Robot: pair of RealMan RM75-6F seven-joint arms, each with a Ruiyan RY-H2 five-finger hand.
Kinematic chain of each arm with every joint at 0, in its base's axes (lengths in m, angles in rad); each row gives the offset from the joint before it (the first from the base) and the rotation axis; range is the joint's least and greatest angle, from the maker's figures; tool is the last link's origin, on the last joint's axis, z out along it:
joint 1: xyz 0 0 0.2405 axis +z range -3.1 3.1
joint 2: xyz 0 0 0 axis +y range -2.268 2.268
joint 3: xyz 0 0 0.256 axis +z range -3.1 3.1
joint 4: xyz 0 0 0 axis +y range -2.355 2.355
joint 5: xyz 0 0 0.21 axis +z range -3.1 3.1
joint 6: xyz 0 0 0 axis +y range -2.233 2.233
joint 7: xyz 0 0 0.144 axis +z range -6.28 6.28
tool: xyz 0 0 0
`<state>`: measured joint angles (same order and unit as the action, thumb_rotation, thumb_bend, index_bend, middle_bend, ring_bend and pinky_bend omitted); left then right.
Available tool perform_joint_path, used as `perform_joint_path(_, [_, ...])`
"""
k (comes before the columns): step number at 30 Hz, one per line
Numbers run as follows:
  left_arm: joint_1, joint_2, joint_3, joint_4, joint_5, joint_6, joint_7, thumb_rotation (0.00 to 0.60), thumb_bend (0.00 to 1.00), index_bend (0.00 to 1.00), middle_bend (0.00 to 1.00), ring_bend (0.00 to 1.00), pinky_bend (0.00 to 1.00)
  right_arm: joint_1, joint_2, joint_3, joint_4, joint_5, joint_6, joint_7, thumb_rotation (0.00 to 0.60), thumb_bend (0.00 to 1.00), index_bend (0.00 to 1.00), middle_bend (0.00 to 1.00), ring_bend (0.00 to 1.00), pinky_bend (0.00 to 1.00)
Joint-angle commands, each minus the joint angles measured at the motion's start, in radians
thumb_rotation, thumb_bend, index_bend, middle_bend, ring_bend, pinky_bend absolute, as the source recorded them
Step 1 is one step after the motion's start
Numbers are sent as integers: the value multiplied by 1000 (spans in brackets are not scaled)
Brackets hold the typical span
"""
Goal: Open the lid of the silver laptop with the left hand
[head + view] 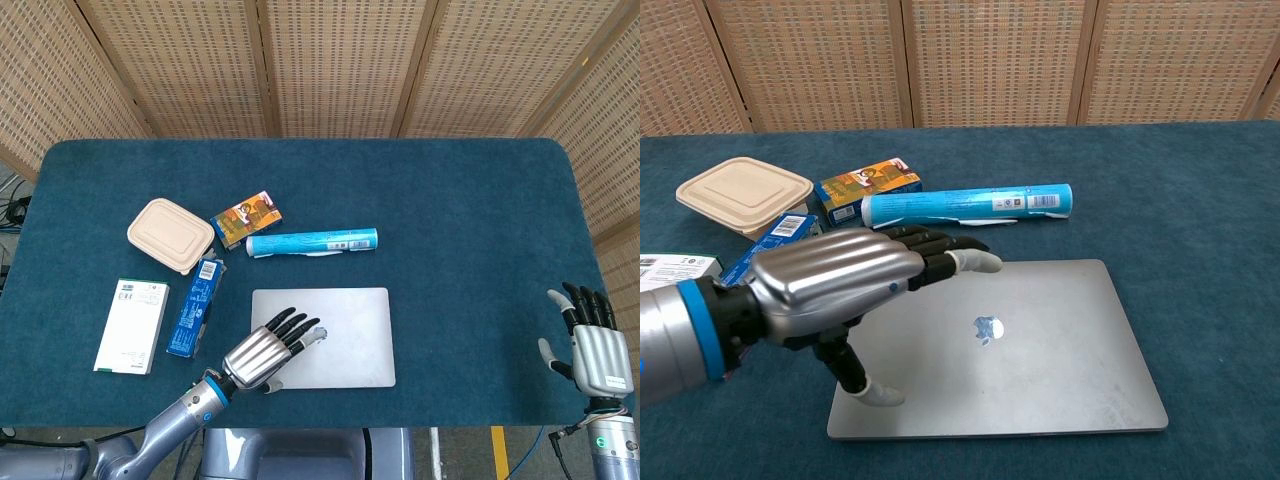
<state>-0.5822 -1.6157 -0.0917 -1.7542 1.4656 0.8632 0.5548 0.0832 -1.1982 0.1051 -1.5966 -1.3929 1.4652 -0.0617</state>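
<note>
**Left hand spread over closed silver laptop**

Left hand (268, 347): fingers extended and apart, holding nothing. It sits over the near left corner of the silver laptop (345, 325), fingers pointing far and right across the lid. In the chest view the thumb tip (878, 394) reaches down to the lid's near left edge; whether the other fingers touch the lid cannot be told.

Right hand (594, 345): at the near right edge of the table (470, 220), well apart from everything on it, fingers straight and spread, holding nothing.

Silver laptop, one: lid closed and flat, in the near middle of the table. Long axis runs left to right; logo faces up.

Other items, one of each, all but the blue tube left of centre:
- Blue tube (312, 242), lying just beyond the laptop's far edge, long axis left to right.
- Small orange box (246, 219), far left of the tube.
- Beige lidded container (170, 235), furthest left in the far row.
- Blue biscuit box (195, 306), left of the laptop, long axis near to far.
- White box (132, 326), left of the biscuit box.
</note>
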Motion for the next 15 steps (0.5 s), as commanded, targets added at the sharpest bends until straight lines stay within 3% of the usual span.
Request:
perform_joint_path(1, [-28,-61,-10,37,-35,-15,39,600,71,58,0,0,0,-1,2,2,3,3,1,3,600,363,167,97,0,0])
perform_joint_path(15, [-88,-233,-4,143,-130,-24,164,600,75,58,0,0,0,-9,10,2,25,1,3,45,600,363,167,97,0,0])
